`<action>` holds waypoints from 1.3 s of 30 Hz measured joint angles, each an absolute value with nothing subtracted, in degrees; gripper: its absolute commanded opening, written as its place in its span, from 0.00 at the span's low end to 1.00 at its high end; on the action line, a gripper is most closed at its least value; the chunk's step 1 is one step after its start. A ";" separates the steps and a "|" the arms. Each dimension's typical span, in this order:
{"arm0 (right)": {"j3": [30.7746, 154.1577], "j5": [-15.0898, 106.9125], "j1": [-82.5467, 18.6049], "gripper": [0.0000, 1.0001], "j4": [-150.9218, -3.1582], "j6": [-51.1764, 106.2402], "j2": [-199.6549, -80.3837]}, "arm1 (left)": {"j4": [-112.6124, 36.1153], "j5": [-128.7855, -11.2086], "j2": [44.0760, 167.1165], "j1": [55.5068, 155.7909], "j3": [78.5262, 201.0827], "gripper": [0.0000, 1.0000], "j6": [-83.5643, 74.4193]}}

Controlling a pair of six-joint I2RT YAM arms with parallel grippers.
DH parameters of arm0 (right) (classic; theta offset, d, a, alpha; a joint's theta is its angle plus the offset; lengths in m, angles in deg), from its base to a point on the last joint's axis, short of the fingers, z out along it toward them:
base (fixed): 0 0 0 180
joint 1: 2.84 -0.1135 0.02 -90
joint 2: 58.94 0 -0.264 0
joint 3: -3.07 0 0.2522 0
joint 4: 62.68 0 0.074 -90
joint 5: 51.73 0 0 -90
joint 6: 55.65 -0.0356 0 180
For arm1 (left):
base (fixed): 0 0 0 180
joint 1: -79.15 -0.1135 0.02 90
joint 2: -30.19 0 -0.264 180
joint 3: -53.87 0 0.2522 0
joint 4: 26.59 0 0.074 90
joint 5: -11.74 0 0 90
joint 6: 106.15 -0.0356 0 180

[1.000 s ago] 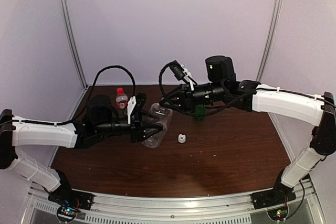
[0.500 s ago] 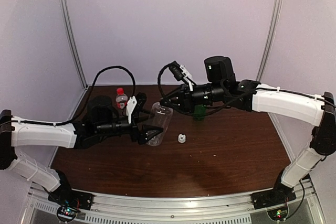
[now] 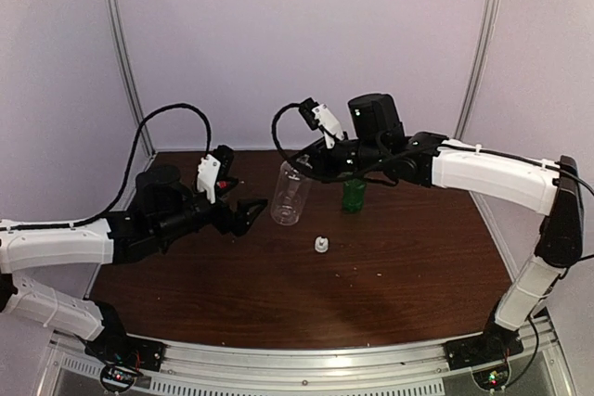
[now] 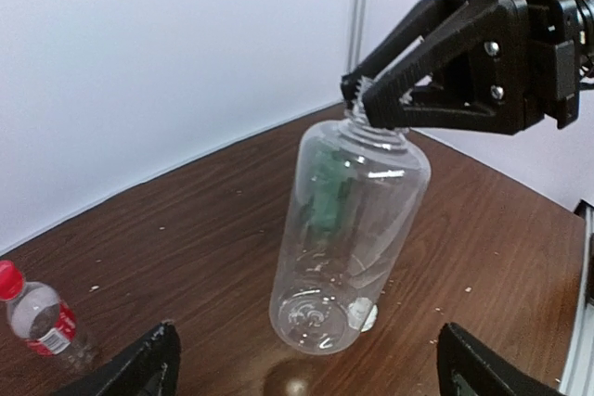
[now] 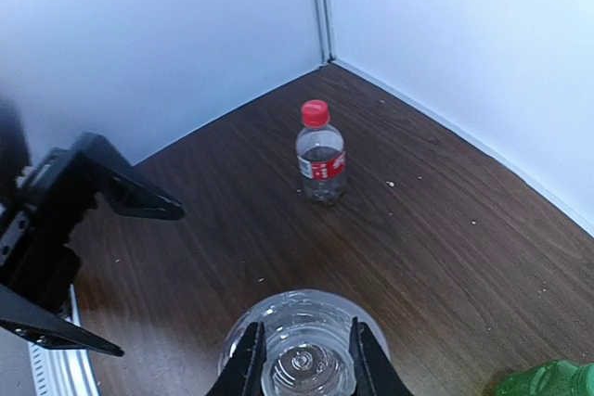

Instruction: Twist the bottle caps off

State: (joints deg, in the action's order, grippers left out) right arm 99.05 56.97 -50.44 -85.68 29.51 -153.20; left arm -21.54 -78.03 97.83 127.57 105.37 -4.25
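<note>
Now we see the left gripper [image 3: 252, 212] has let go. Half a second ago it clamped the clear bottle [image 3: 290, 194]; its jaws now stand wide apart, drawn back to the left. The right gripper [image 5: 302, 364] pinches the bottle's open neck, and the bottle, tilted before, stands nearer upright. We cannot tell whether its base touches the table [image 3: 399, 275]. The white cap [image 3: 320, 245] lies unmoved just in front of it — the green bottle [image 3: 353, 194] stands beside it to the right, the red-capped bottle [image 5: 322, 166] at the back left.
</note>
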 measured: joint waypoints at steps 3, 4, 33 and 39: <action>102.11 52.12 -50.44 0.00 -86.25 30.10 -157.28 | -23.36 -84.63 95.90 127.57 105.37 0.98 -3.92; 103.00 50.78 -50.44 0.00 -86.36 30.18 -158.70 | -24.28 -87.45 95.18 127.57 105.37 0.98 -3.81; 106.59 43.81 -50.44 0.21 -88.30 33.07 -171.05 | -35.82 -100.52 99.49 113.78 113.33 0.98 -1.26; 106.59 43.88 -50.44 0.35 -88.21 33.66 -171.12 | -36.39 -98.60 102.33 109.54 116.45 0.98 -2.33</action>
State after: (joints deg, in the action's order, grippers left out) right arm 106.59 43.88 -50.44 -88.21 33.66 -171.12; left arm -36.39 -98.60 102.33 109.54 116.45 -2.33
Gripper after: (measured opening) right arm 0.293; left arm 0.977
